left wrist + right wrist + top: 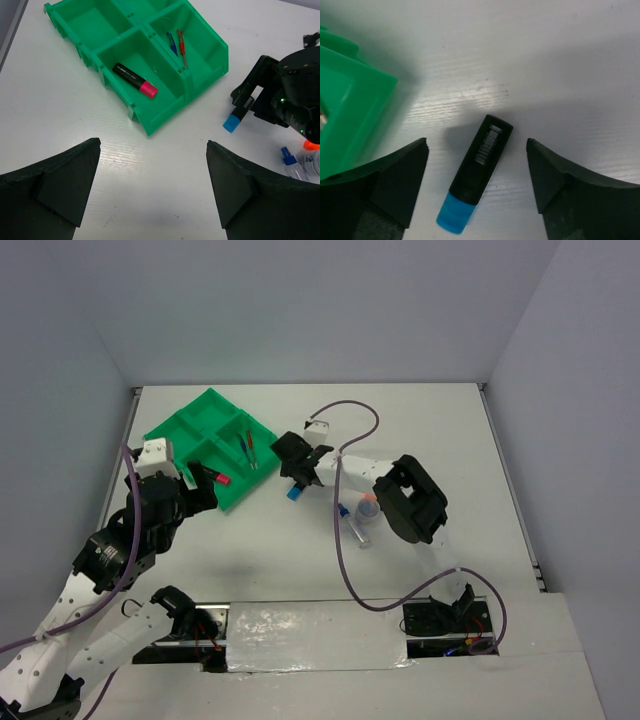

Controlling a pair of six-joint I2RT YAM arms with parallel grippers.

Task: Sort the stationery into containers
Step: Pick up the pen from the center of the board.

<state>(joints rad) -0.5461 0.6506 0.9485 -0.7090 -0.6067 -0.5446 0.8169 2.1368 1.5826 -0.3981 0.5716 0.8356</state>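
White table point(450, 440), sq. green plastic tray point(165, 117)

Glossy green plastic tray point(165, 114), matt white table point(125, 175), matt black highlighter point(481, 160)

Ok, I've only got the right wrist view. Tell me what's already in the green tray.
Observer: A pink-ended highlighter lies alone in one compartment of the tray.
Operator: Go on, the rest.
Observer: A red pen and a blue pen share the compartment next to it.
Operator: Now the left arm.
Observer: The left gripper hangs over the table beside the tray, jaws open, holding nothing.
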